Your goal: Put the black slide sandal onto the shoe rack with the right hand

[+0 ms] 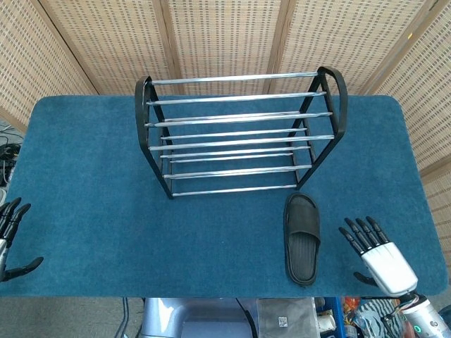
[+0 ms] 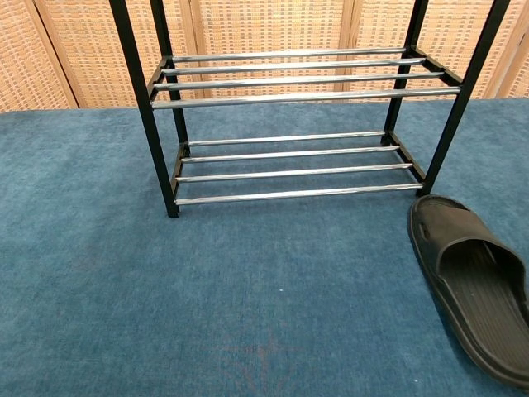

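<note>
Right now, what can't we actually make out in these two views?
- Black slide sandal: chest view cuts off its heel end at the right and bottom edges.
- Shoe rack: its top is cropped by the chest view's upper edge.
- Left hand: head view's left edge cuts it; only dark fingers show.
- Right hand: absent from the chest view; its wrist runs off the head view's bottom corner.
- Clutter under the table's near edge: too small to identify.
</note>
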